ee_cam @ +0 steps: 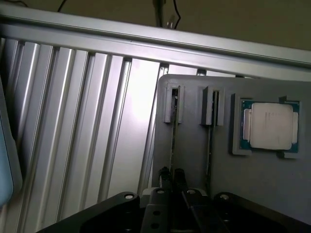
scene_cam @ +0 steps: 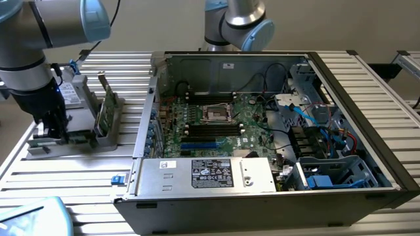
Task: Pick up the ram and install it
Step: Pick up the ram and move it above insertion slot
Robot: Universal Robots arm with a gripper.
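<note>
The ram [ee_cam: 173, 138] is a thin dark stick seen edge-on, standing in a slot of the grey holder [ee_cam: 272, 184]. My gripper [ee_cam: 172, 176] is over its middle, with one finger [ee_cam: 165, 175] on each side of the stick, shut on it. In the exterior view the gripper [scene_cam: 49, 130] reaches down into the holder [scene_cam: 82, 142] at that view's left. The open computer case [scene_cam: 367, 123] lies to the right, its motherboard [scene_cam: 226, 123] facing up with dark memory slots [scene_cam: 213, 130].
A second thin stick [ee_cam: 209, 145] stands in the neighbouring slot. A square silver processor [ee_cam: 270, 126] rests in a recess of the holder. A taller green card with a metal bracket [scene_cam: 107, 110] stands in the holder. Another robot arm [scene_cam: 239, 22] rises behind the case.
</note>
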